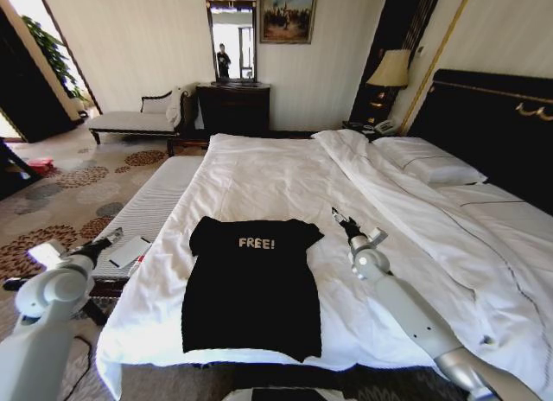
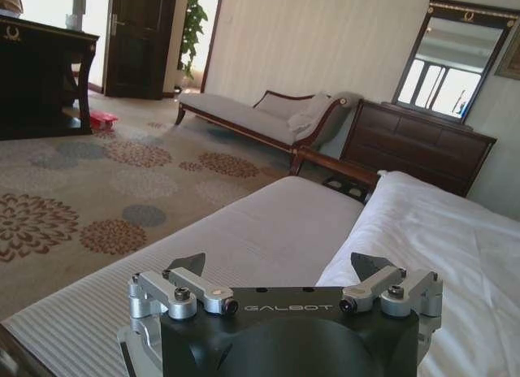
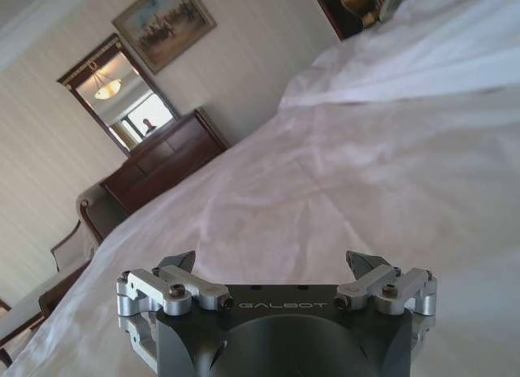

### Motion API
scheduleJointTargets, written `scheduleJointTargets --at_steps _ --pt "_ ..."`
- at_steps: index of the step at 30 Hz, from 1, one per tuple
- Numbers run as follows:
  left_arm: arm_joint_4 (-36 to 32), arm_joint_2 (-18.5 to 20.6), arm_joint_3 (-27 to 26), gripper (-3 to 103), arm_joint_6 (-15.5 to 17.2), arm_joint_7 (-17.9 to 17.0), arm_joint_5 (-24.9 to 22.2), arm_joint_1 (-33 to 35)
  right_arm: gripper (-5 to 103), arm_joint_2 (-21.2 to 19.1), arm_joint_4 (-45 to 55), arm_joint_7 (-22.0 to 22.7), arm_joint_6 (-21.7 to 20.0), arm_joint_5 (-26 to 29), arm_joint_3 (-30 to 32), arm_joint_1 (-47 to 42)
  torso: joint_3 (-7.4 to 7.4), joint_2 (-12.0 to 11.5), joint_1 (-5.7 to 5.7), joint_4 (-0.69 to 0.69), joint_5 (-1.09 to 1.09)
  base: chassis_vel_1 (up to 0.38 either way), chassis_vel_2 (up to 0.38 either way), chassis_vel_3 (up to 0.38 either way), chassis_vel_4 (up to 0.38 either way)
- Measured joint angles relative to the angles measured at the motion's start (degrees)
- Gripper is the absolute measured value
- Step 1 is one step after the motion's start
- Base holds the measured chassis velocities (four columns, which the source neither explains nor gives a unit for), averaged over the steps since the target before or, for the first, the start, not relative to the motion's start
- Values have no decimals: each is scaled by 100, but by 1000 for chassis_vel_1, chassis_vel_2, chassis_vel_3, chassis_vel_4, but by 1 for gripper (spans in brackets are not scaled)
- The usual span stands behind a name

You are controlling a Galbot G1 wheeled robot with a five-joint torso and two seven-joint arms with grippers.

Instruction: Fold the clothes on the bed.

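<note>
A black T-shirt with a white "FREE!" print lies flat near the foot of the bed, collar toward the dresser. My right gripper hovers open over the white duvet just right of the shirt's sleeve, holding nothing; in the right wrist view its fingers stand spread above bare sheet. My left gripper is off the bed's left side, above the striped bench, open and empty. In the left wrist view it points along the bench toward the dresser.
A striped bench runs along the bed's left edge with a small white item on it. A chaise, dark dresser with mirror and patterned carpet lie beyond. Pillows and dark headboard sit at right.
</note>
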Motion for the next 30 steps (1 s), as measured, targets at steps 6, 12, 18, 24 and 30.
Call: scheduleJointTargets --at_steps 6,12,18,24,30 --pt "-444 40 -469 100 103 -104 -224 267 100 197 -184 90 -217 264 -66 -142 1 -1 0 -1 0 0 0 0 0" --pt "-594 176 -806 100 157 -193 -586 255 100 229 -160 55 -217 292 -148 -197 1 -1 1 -1 -2 0 0 0 0" --pt "-750 419 -1020 100 272 -489 -1373 -105 81 363 -318 29 -200 220 -278 -209 1 -1 1 -3 -1 0 0 0 0" --pt "-943 873 -1270 100 360 -526 -1832 -385 55 494 -564 -86 -101 139 -357 -100 1 -1 1 -2 0 0 0 0 0" --pt "-1096 964 -1383 100 418 -437 -1969 -460 38 601 -740 -134 -1 67 -380 -48 1 -2 1 -2 0 0 0 0 0"
